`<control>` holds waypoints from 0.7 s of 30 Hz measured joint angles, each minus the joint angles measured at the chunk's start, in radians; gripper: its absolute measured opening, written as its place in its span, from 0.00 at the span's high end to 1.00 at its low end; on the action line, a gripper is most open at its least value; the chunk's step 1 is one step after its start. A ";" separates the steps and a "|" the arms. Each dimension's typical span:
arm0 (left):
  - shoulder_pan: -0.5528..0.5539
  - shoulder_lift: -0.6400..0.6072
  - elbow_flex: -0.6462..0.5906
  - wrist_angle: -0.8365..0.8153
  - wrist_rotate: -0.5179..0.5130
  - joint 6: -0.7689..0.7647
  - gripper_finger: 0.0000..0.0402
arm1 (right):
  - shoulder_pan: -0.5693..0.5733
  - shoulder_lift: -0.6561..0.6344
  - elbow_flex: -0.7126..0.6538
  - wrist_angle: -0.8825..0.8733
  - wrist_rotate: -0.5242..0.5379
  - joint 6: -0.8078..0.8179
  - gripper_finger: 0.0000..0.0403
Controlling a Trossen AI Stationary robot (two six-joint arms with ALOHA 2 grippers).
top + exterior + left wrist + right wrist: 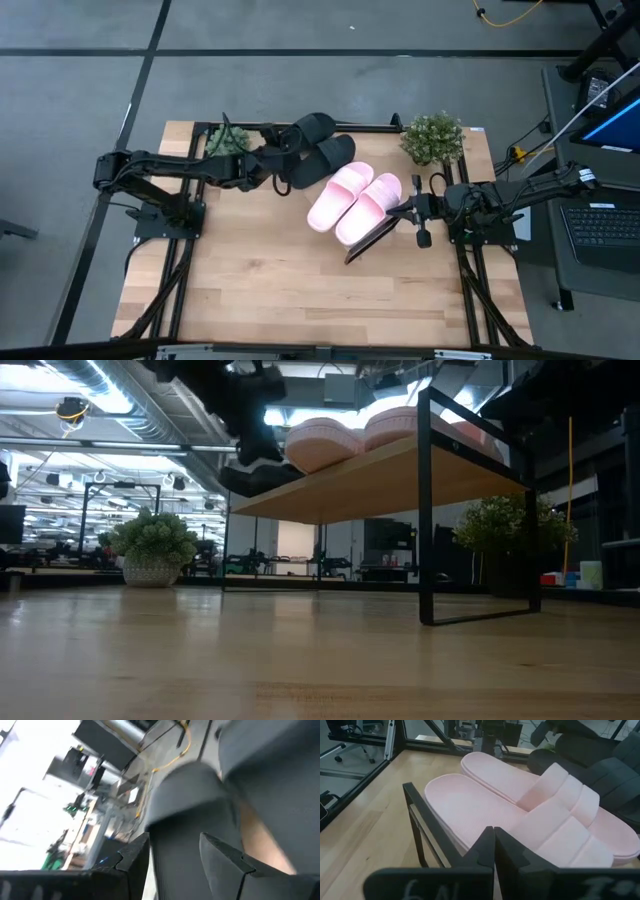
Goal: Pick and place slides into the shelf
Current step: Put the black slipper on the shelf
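On the light wooden table we see the shelf lying at a slant across the middle, its wood-grain board almost wholly covered by slides, with one black frame corner showing near the right arm. From the low view the shelf stands on thin black legs, board raised above the tabletop.

We count four slides on or over it. The pink pair sits side by side on the end of the shelf nearer the right arm, touching each other along their long edges; the right wrist view shows both pink slides flat on the board, straps up. The black pair lies at the far end, toward the back edge of the table, one slide partly overlapping the other (we cannot tell from above whether both soles rest fully on the board).

At the black pair we find the left gripper, arm stretched across from the left side of the table. Its fingers stand partly open, and in its wrist view one dark finger lies against the ribbed grey surface of a black slide; whether it actually clamps the slide we cannot tell.

Just beside the pink pair, at the shelf's near corner, we see the right gripper. Its two fingers are pressed together with nothing between them, tips right by the shelf frame.

Two small potted plants stand at the back corners of the table.
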 joint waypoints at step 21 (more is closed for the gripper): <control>0.209 0.000 0.200 -0.347 0.412 -0.089 0.59 | 0.000 0.001 0.000 0.011 0.001 0.000 0.99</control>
